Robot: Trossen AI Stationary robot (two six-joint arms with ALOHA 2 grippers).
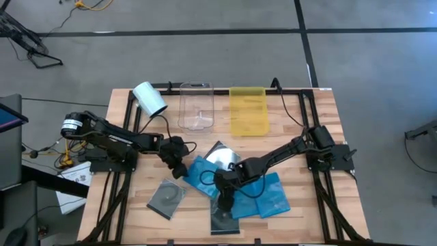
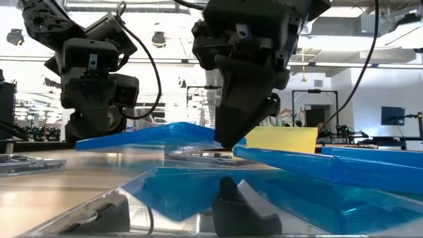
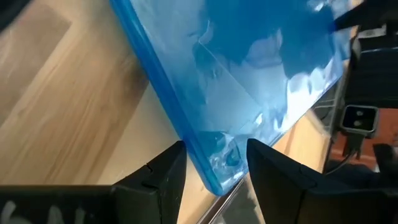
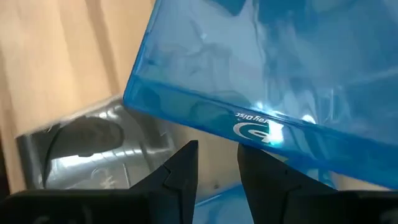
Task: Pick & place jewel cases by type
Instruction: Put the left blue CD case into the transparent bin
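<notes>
Two dark arms meet over a heap of jewel cases near the middle of the wooden table. High view: the left gripper sits at the left edge of a blue case, and the right gripper points down over the middle of the heap, where more blue cases overlap; a clear case with a silver disc lies just behind them, a dark grey case lies apart to the left, and another dark case lies nearest the front edge. A white roll, a clear tray and a yellow tray stand along the far side. Low view: the blue case is tilted, its edge raised off the table beside the left gripper, while the right gripper comes down with its tip at the case's other end. Left wrist view: the fingers stand partly open astride a corner of the blue case, close on both sides; whether they press it, one cannot tell. Right wrist view: the fingers stand narrowly apart just below the edge of a blue case, a dark case lying beneath; a grip cannot be told.
</notes>
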